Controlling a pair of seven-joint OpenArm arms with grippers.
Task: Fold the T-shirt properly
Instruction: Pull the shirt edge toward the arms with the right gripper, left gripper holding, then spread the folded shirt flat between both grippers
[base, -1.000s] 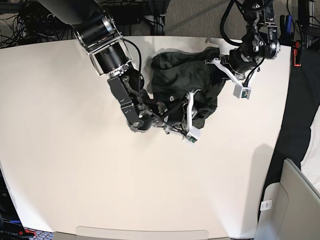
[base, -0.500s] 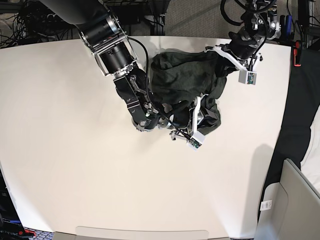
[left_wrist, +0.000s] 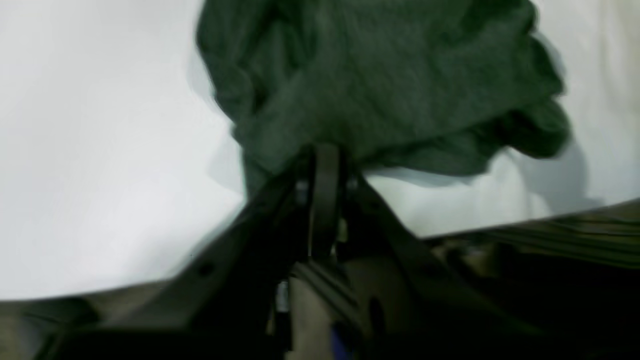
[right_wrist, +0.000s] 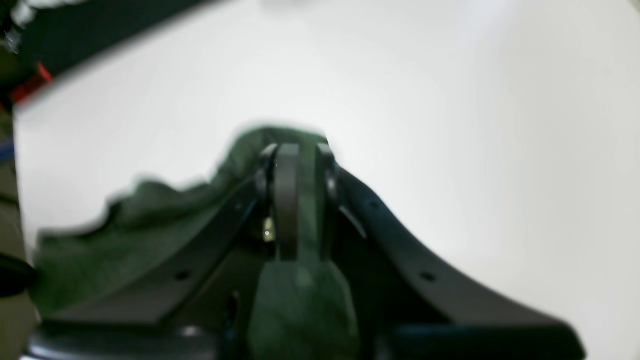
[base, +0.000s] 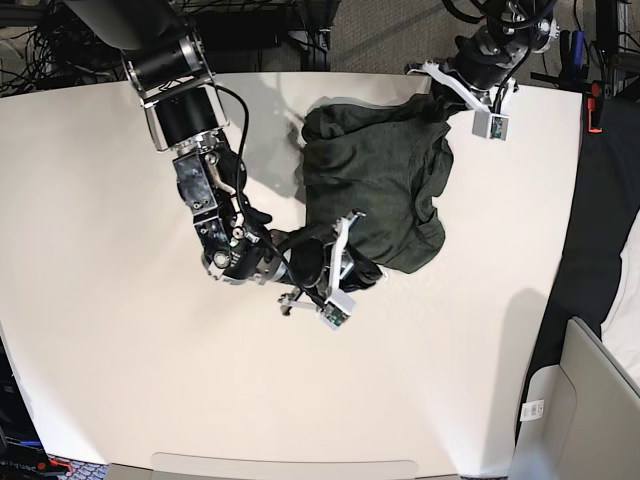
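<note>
The dark olive-green T-shirt (base: 375, 185) lies bunched on the white table (base: 120, 330), stretched between my two grippers. My left gripper (base: 437, 103) is shut on the shirt's far right edge near the table's back edge. In the left wrist view the gripper (left_wrist: 325, 150) pinches the fabric (left_wrist: 380, 85), which bulges beyond it. My right gripper (base: 362, 268) is shut on the shirt's near edge. In the right wrist view the gripper (right_wrist: 295, 150) clamps green cloth (right_wrist: 150, 220) that trails back under the fingers.
The table's back edge (base: 300, 75) runs close behind the shirt, with cables beyond. A black cloth (base: 605, 200) drops off the table's right side. A grey bin (base: 575, 410) stands at the lower right. A red object (base: 595, 108) sits by the right corner.
My right gripper has dragged the shirt's near edge toward the front and left. My left gripper has moved back toward the table's far edge, and the shirt is stretched longer between them.
</note>
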